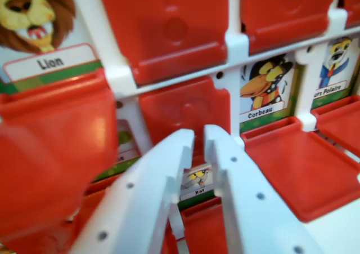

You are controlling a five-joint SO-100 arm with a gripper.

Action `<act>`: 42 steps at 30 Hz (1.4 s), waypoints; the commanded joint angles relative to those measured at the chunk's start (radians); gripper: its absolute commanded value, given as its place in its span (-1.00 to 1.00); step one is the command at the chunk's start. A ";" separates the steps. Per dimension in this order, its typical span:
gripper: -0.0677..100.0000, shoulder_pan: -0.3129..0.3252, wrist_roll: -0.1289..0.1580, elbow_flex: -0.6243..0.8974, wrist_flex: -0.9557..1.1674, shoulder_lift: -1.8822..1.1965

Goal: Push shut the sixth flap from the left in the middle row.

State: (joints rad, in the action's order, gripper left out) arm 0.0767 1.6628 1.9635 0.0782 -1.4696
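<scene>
My white gripper (199, 134) rises from the bottom centre, its two fingers almost together with only a thin slit and nothing between them. The fingertips (184, 138) are right in front of a red flap (185, 107) in the same row as the Corbeau card (264, 88). That flap hides its picture; I cannot tell whether the tips touch it. Below, between the fingers, a small Rat card (197, 182) shows. A red flap (298, 166) lies folded down under the Corbeau card.
White frame bars (236, 45) divide the board. Two red flaps (169, 29) (287, 12) cover the cells above. The Lion card (39, 45) is at upper left, with a large blurred red flap (50, 152) below it. The Ours Polaire card (336, 68) is at the right edge.
</scene>
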 commanded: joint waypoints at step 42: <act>-0.96 -0.156 0.037 0.402 1.046 -1.744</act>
State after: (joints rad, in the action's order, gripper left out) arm -0.0568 1.6997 2.3777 1.1075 -3.1999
